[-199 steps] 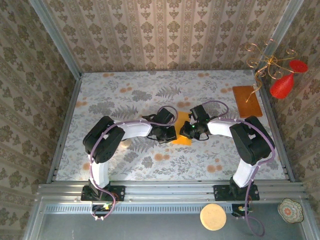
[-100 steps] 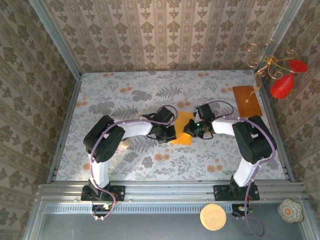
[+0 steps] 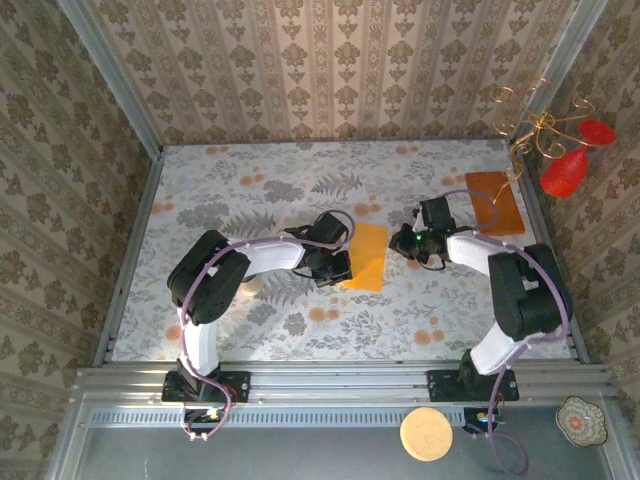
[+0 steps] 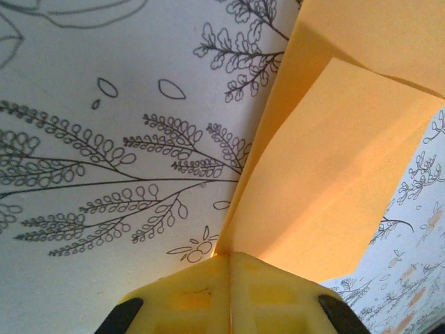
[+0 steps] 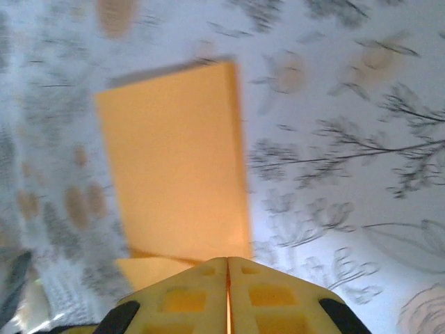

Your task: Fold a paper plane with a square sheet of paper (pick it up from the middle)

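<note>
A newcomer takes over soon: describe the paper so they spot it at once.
On the floral table, look at the middle. The sheet of paper lies there, its edge pinched by the left end effector. It is bright orange-yellow, unlike the darker brown board far right.

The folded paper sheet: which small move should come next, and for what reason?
Probably the right pincer should move back left to the orange-yellow sheet while the left one keeps its place. The left pincer is shut on the sheet's left edge, while the right pincer, holding nothing, stands apart to the right.
</note>
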Robot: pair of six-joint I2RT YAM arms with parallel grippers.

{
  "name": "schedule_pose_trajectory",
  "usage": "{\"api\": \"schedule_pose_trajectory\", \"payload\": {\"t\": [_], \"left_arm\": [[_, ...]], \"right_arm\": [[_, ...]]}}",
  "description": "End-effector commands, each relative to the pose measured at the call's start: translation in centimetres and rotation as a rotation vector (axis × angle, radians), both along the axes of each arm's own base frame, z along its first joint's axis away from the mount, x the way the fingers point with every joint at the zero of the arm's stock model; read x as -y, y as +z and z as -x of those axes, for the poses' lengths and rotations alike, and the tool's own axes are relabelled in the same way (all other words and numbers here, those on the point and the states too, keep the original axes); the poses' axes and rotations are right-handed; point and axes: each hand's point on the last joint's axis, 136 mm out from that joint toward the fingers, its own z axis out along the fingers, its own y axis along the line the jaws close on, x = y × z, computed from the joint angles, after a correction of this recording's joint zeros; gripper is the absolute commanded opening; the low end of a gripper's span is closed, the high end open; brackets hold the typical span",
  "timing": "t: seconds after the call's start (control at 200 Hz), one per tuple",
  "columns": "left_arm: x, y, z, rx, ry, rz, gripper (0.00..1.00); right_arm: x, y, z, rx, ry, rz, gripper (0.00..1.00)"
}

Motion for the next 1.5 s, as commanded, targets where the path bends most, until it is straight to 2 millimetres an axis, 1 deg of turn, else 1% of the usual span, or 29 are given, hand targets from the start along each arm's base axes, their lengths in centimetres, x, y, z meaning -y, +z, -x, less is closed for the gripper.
{"api": "schedule_pose_trajectory", "payload": {"t": [0.0, 0.065, 0.13, 0.24, 0.31, 0.37, 0.48, 0.57, 0.655, 0.72, 0.78, 0.885, 1.035, 1.14, 1.21, 1.295, 1.36, 1.496], "left_arm": [[-2.5, -2.7, 1.4, -0.088, 0.006, -0.124, 0.09], [-2.4, -2.7, 1.4, -0.086, 0.003, -0.121, 0.09], [-2.3, -2.7, 1.3, -0.085, 0.000, -0.119, 0.09], [-2.3, -2.6, 1.3, -0.083, -0.002, -0.117, 0.09], [-2.3, -2.5, 1.2, -0.081, -0.003, -0.117, 0.09], [-2.4, -2.5, 1.3, -0.081, -0.004, -0.120, 0.09], [-2.7, -2.7, 1.5, -0.094, 0.004, -0.130, 0.09], [-2.9, -2.8, 1.5, -0.099, 0.006, -0.136, 0.09], [-3.0, -2.8, 1.6, -0.103, 0.006, -0.135, 0.09], [-2.9, -2.7, 1.5, -0.103, 0.003, -0.133, 0.09], [-2.9, -2.6, 1.5, -0.100, 0.001, -0.129, 0.09], [-2.6, -2.1, 1.2, -0.088, -0.009, -0.122, 0.09], [-2.2, -0.6, 0.1, -0.036, -0.016, -0.097, 0.09], [-1.9, -0.6, 0.0, -0.037, -0.021, -0.091, 0.09], [-1.8, -0.7, 0.1, -0.042, -0.022, -0.087, 0.09], [-1.7, -0.6, 0.0, -0.043, -0.027, -0.084, 0.09], [-1.5, -0.6, -0.1, -0.043, -0.028, -0.081, 0.09], [-1.5, -0.5, 0.0, -0.042, -0.030, -0.079, 0.09]], "right_arm": [[-2.5, -0.2, 2.5, -0.013, 0.090, 0.016, 0.11], [-4.6, -0.8, 3.4, -0.037, 0.144, -0.007, 0.09], [-6.2, -1.4, 3.8, -0.055, 0.179, -0.026, 0.09], [-7.6, -2.0, 3.3, -0.064, 0.196, -0.063, 0.06], [-7.7, -2.6, 2.9, -0.079, 0.200, -0.052, 0.06], [-7.3, -3.3, 2.7, -0.091, 0.199, -0.023, 0.06], [-5.5, -5.1, 2.2, -0.123, 0.158, 0.011, 0.05], [-3.1, -6.6, 1.9, -0.152, 0.101, 0.024, 0.05], [-0.7, -7.3, 1.5, -0.166, 0.037, 0.031, 0.04], [0.3, -7.0, 1.1, -0.158, 0.016, 0.025, 0.04], [0.2, -6.2, 0.8, -0.140, 0.029, 0.028, 0.04], [-0.6, -4.6, 0.6, -0.106, 0.064, 0.011, 0.05], [-1.2, -2.9, 0.9, -0.073, 0.081, 0.005, 0.05], [-1.6, -1.2, 0.8, -0.013, 0.101, 0.003, 0.06], [-2.3, -0.3, 0.9, 0.008, 0.135, 0.006, 0.07], [-3.5, 0.0, 1.3, 0.015, 0.178, 0.015, 0.08], [-4.6, -0.2, 1.6, 0.012, 0.210, 0.017, 0.08], [-6.5, -1.9, 2.2, -0.038, 0.247, -0.003, 0.08]]}}
